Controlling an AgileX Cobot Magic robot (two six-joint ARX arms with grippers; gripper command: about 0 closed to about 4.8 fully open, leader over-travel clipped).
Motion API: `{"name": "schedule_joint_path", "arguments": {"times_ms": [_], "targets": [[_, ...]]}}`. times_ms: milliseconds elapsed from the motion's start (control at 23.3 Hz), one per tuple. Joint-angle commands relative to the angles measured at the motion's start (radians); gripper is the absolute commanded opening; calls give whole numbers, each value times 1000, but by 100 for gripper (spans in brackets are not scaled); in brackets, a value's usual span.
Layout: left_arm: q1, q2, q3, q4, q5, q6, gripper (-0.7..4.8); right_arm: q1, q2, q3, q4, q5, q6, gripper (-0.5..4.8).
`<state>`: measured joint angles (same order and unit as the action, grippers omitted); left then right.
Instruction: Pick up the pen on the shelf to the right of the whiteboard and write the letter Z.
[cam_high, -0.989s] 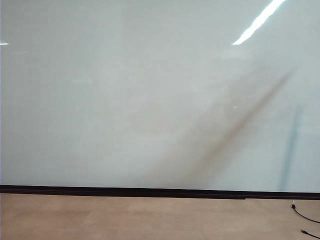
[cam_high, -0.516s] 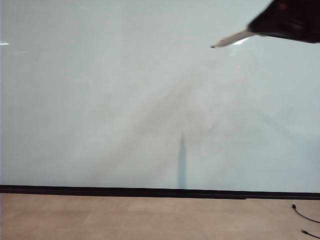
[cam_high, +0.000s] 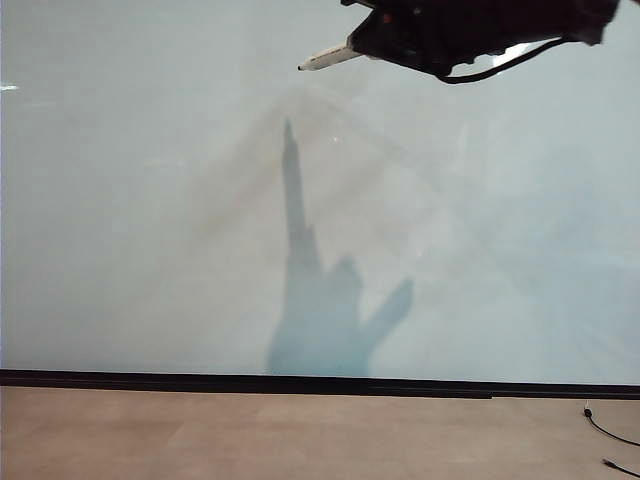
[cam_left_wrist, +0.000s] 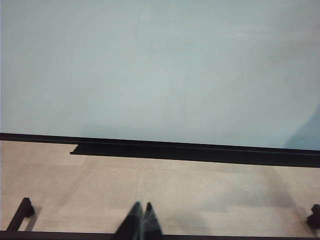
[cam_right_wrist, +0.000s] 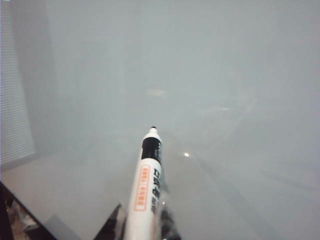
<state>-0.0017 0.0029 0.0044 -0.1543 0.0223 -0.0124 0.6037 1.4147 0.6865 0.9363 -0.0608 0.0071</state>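
We see our right tool (cam_high: 372, 44) as a bulky matte-black housing with a thin black cable (cam_high: 500, 66) looping beneath it. Its fingers (cam_right_wrist: 165, 220) look dark and glossy. Our left tool (cam_left_wrist: 141, 219) ends in two slim, dark grey, pointed fingertips.

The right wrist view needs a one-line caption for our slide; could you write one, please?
Right gripper shut on the pen, dark tip aimed at the blank whiteboard.

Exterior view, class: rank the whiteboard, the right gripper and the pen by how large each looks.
1. whiteboard, fills most of the view
2. right gripper, nearer the camera, so enlarged
3. pen, held in it
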Motion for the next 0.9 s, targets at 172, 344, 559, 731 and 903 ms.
{"name": "schedule_joint_path", "arguments": {"times_ms": [172, 344, 559, 731, 903], "targets": [[0, 0, 2, 5, 0, 5, -5, 30, 52, 100, 2, -10, -2, -5], [0, 0, 2, 5, 0, 5, -5, 33, 67, 138, -26, -17, -3, -5], [0, 0, 2, 5, 0, 5, -4, 32, 69, 148, -24, 5, -3, -5], [0, 0, 2, 5, 0, 5, -4, 32, 69, 148, -24, 27, -3, -5], [0, 0, 2, 5, 0, 5, -4, 30, 69, 153, -39, 42, -3, -5]]}}
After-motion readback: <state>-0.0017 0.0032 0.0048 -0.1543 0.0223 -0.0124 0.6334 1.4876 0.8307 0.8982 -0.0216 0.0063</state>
